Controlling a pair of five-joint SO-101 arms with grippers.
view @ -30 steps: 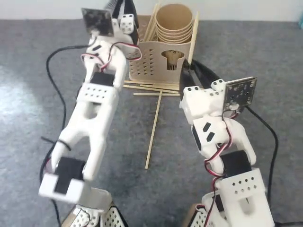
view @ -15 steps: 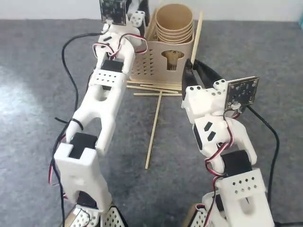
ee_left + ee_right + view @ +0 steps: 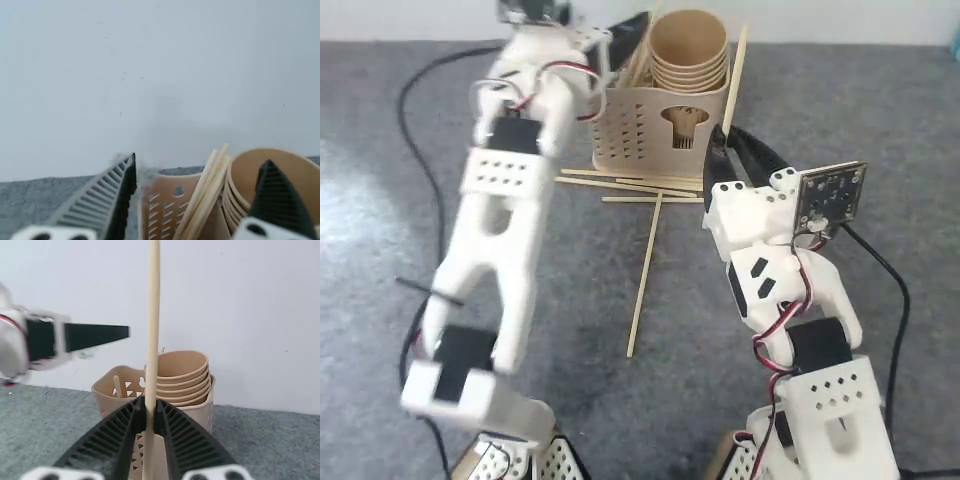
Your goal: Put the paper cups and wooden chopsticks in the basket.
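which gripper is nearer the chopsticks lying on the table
Right. The right gripper is beside the ends of the chopsticks; the left gripper is up over the basket.

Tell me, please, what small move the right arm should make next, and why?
Probably shift the right claw toward the opening of the basket, then lower: it grips a chopstick upright, seemingly just outside the wall beside the stacked cups.
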